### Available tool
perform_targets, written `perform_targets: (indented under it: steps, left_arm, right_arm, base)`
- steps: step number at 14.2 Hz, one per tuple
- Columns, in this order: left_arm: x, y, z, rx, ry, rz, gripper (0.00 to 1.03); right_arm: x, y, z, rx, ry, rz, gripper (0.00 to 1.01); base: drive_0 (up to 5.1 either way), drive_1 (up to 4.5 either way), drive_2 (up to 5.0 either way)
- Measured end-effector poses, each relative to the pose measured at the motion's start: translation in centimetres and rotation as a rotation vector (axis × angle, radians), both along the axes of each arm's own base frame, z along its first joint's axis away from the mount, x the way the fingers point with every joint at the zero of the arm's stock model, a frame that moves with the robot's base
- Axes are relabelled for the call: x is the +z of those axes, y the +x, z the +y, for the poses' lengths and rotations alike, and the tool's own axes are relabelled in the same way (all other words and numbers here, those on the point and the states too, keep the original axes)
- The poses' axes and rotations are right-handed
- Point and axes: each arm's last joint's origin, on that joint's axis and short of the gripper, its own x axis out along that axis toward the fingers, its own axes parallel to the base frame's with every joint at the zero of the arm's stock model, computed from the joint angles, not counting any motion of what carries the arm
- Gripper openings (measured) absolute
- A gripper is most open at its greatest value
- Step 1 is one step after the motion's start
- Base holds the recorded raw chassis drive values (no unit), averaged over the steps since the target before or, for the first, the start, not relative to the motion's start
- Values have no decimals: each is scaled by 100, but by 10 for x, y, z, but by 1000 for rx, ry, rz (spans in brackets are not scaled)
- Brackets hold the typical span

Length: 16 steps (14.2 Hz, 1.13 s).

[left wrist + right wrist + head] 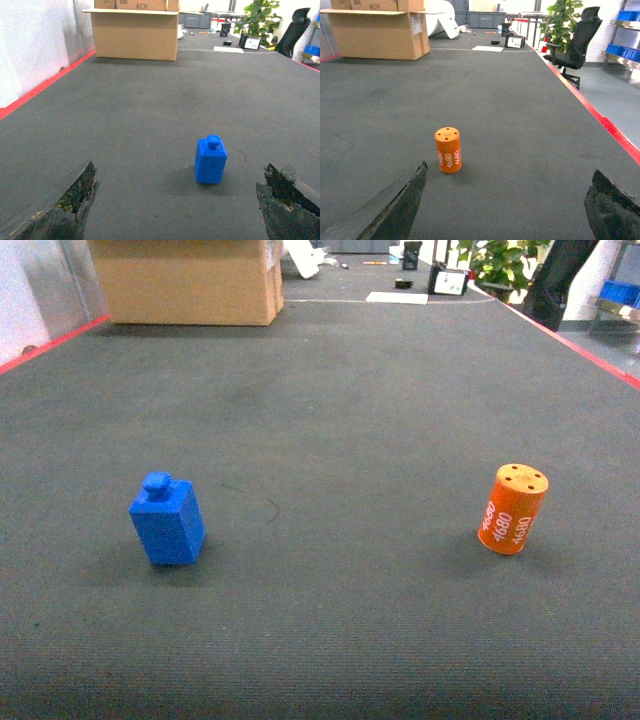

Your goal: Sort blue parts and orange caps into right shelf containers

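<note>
Dark mat (330,420) mostly bare: blue part (167,521) near left, orange cap (512,509) near right, well apart, wide gap between. Cardboard box (190,280) blocks far-left corner. Both upright.

Both claws (177,205) (505,205) have dark, worn, crumbling finger pads (70,200).

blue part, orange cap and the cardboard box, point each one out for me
blue part (168,525), head view, on its front face below the knob
orange cap (512,510), head view, on its lettered side wall
cardboard box (135,35), left wrist view, on its front panel
</note>
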Motion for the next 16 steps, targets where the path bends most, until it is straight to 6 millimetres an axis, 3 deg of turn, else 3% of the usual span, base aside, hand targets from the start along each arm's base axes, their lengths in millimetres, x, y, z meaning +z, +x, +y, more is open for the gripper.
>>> perform_targets:
  steps: [16]
  left_arm:
    - [0,0,0,0,0,0,98]
  right_arm:
    - [0,0,0,0,0,0,98]
  base:
    - [0,0,0]
